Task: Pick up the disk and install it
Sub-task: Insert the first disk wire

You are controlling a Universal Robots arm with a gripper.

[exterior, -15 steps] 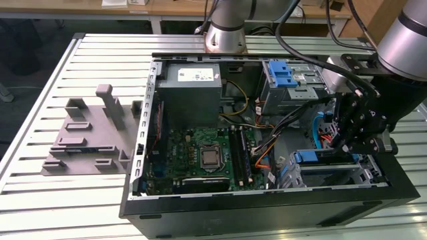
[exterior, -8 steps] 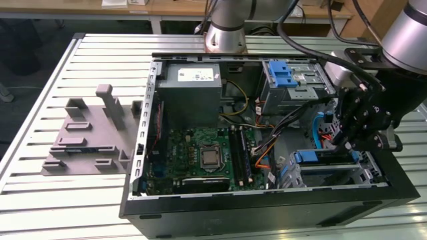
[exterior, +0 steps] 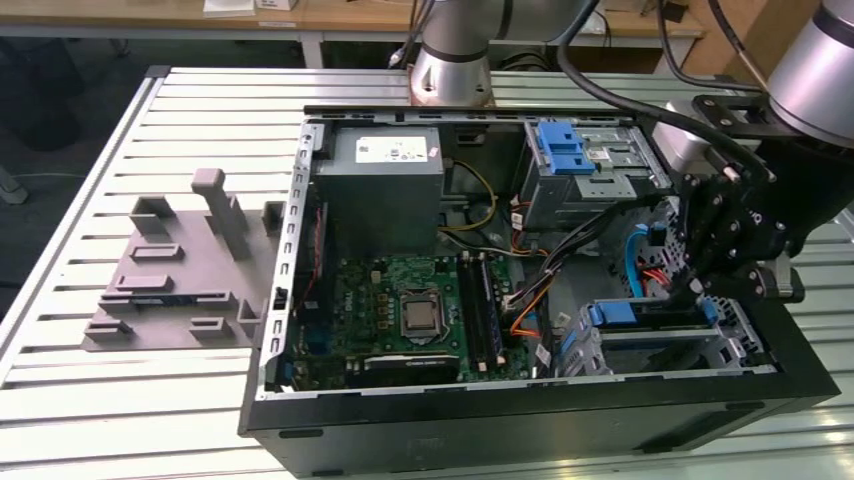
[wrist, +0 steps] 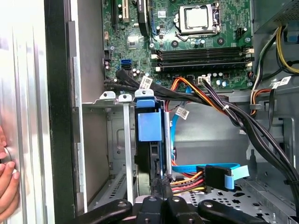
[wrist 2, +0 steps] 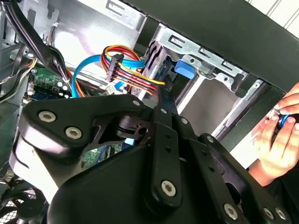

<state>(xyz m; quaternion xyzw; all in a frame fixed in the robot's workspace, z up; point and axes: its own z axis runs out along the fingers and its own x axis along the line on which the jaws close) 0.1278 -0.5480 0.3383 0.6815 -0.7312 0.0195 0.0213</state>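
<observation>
The disk (wrist: 149, 140) stands on edge in its bay, blue bracket showing, lower part hidden. End effector (wrist: 163, 186) fingers pressed together, empty.

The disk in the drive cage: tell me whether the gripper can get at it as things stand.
Probably yes: the gripper sits right at the disk in the drive cage, with the coloured cables off to one side, not between them.

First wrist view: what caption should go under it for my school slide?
Gripper low beside the blue-bracketed disk standing in the drive cage, below the motherboard.
</observation>
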